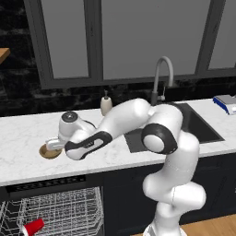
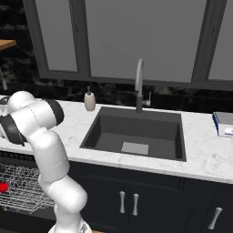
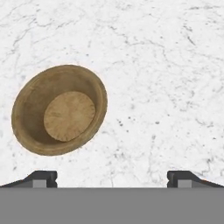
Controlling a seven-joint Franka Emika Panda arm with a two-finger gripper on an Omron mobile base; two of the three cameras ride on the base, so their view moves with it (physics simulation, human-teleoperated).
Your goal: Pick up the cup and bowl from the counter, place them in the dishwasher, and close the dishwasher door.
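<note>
The tan wooden bowl [image 3: 59, 109] sits upright on the white marble counter [image 3: 166, 78], up and to the left of my fingertips in the hand view. My gripper [image 3: 112, 178] is open, its fingers [image 3: 43, 178] spread wide and holding nothing. From the left base view the gripper [image 1: 51, 146] hangs just above the bowl [image 1: 48, 152], covering part of it. The red cup [image 1: 33, 227] lies on its side in the white wire rack [image 1: 64, 209] of the open dishwasher [image 1: 46, 184]. A sliver of the cup [image 2: 2, 187] shows at the left edge of the right base view. The dishwasher door is out of view.
A beige soap dispenser [image 1: 106, 104] stands at the back of the counter [image 1: 18, 133]. The dark sink [image 2: 136, 132] and its faucet [image 2: 139, 84] lie to the right. A blue and white object [image 1: 226, 103] rests at the far right. Dark cabinets [image 2: 136, 200] run below.
</note>
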